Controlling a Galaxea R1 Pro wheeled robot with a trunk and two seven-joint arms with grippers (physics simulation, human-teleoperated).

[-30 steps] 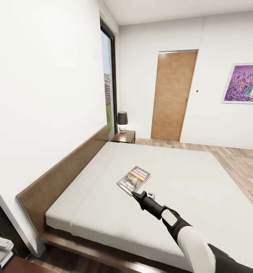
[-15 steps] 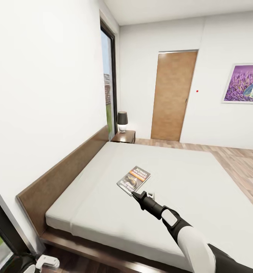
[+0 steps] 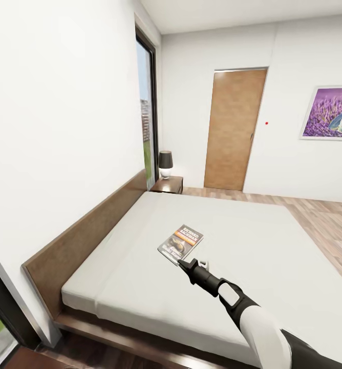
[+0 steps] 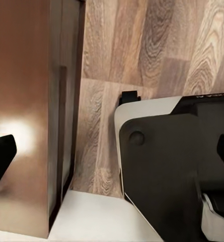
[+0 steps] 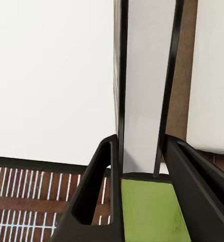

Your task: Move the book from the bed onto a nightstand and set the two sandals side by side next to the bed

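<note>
Your right gripper [image 3: 190,265] sits clear of the book [image 3: 180,242], mid-bed [image 3: 273,241] — finger spread unclear. Slide one finger under the edge — lift gently.

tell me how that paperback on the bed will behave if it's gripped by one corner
The book looks thin with a soft cover, so it will probably flex or droop from a corner hold. It seems light. Lying flat on the soft bed, its edge may be hard to get under, and a push from the right end effector would likely slide it.
</note>
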